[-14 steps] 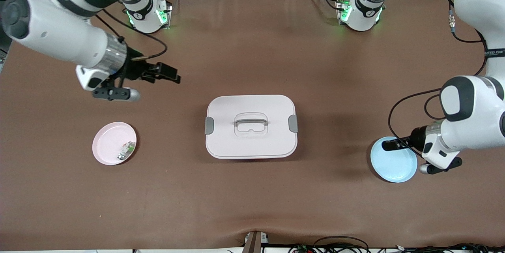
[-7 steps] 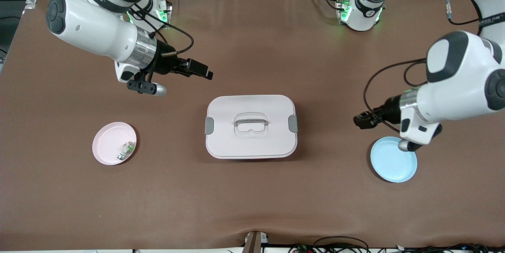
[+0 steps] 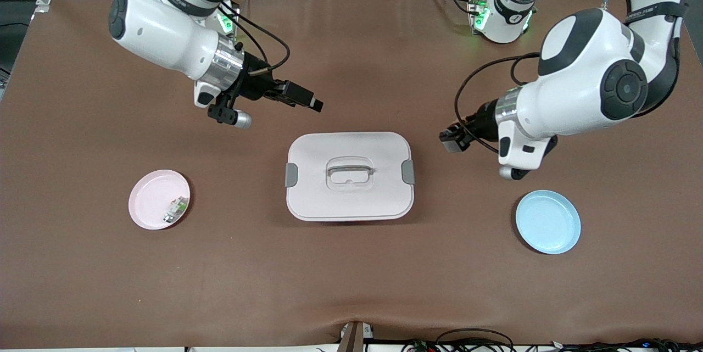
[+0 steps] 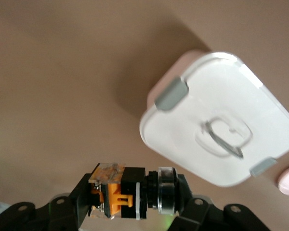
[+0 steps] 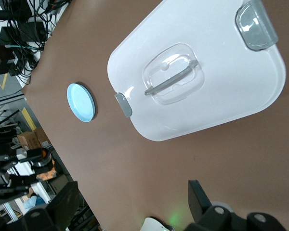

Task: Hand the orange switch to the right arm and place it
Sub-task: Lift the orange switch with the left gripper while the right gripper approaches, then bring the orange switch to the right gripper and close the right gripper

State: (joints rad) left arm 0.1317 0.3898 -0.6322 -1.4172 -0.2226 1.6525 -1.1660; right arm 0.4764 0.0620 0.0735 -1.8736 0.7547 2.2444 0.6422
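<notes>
The orange switch (image 4: 127,192), black with orange parts and a silver round end, is clamped crosswise between my left gripper's (image 4: 135,195) fingers. In the front view my left gripper (image 3: 450,141) is up in the air over bare table beside the white box's (image 3: 329,143) latch at the left arm's end. My right gripper (image 3: 314,104) is open and empty, over the table just off the box's corner at the right arm's end. The right wrist view shows its fingers (image 5: 62,207) wide apart with only table between them.
The white lidded box with grey latches and a clear handle sits mid-table, and shows in both wrist views (image 4: 221,120) (image 5: 197,72). A blue plate (image 3: 547,222) lies empty toward the left arm's end. A pink plate (image 3: 148,198) holds a small white-and-green part (image 3: 176,210).
Both arms have swung in toward the box. My left gripper rose off the blue plate with the switch and moved toward the box. My right gripper moved toward the box's corner.
</notes>
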